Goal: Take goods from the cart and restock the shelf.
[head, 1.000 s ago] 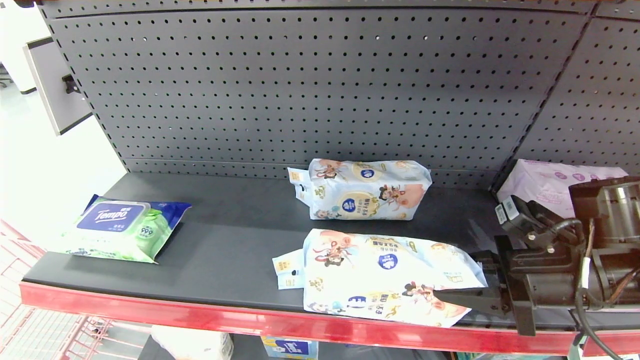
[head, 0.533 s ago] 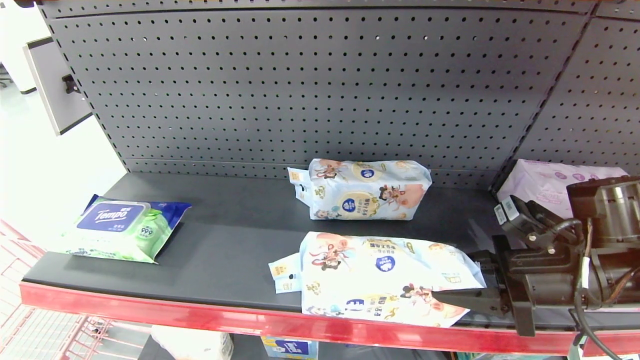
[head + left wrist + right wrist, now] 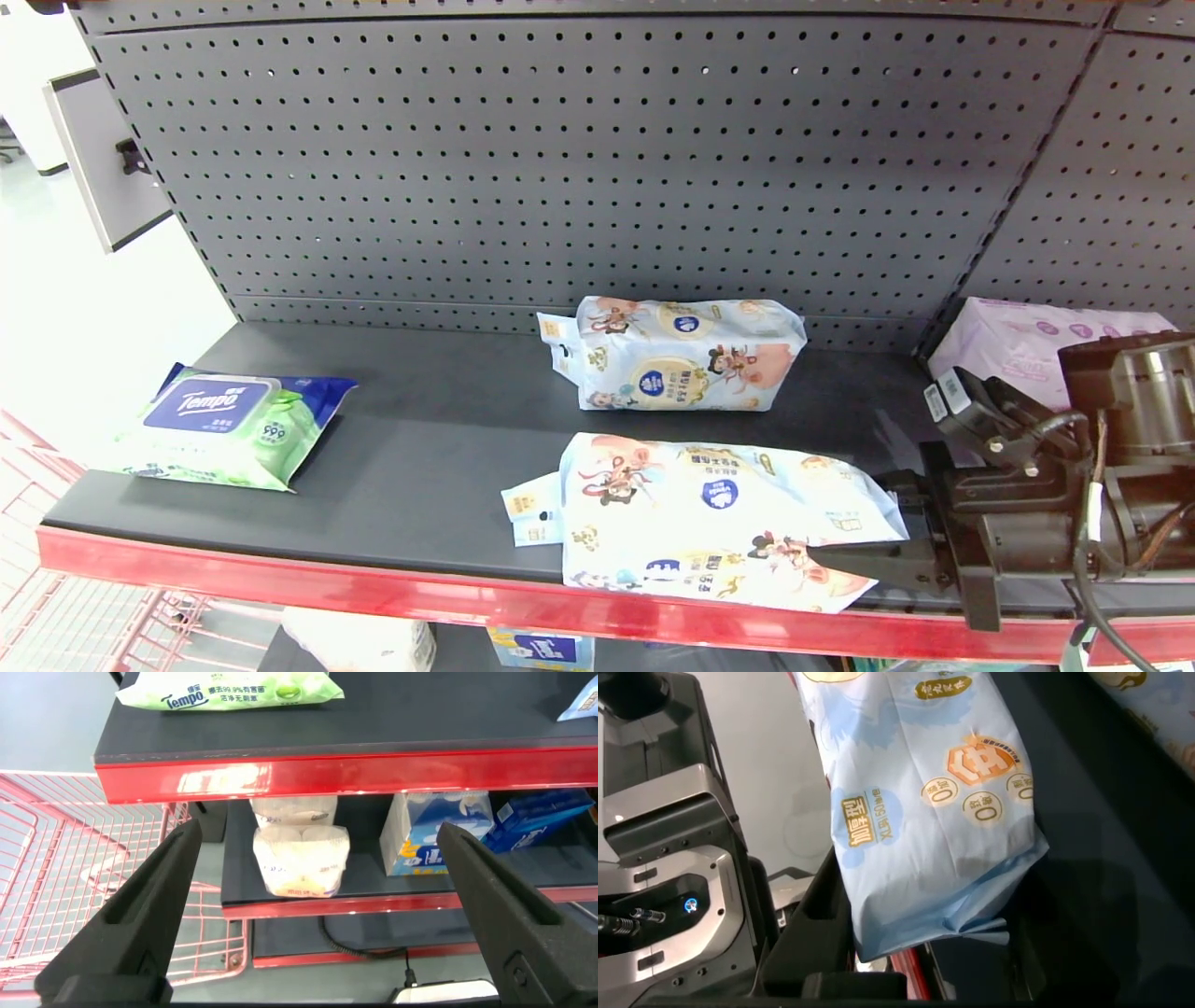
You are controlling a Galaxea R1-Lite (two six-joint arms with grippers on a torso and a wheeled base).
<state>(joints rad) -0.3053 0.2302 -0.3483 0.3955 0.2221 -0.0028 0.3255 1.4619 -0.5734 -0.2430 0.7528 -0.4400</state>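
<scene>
Two pale blue packs with cartoon prints lie on the dark shelf. One pack rests by the pegboard back. The other pack lies at the red front edge. My right gripper is closed on that front pack's right end, one finger on each side of it; the pack's sealed end sits between the right gripper fingers. My left gripper hangs open and empty in front of the shelf, below the red edge. The red wire cart stands at the left.
A green and blue wipes pack lies at the shelf's left front. A pink pack sits on the neighbouring bay to the right. The lower shelf holds a white paper pack and blue boxes.
The front pack slid slightly to the left and settled on the shelf. My right gripper stayed nearly still. The left arm's earlier state is not shown.
</scene>
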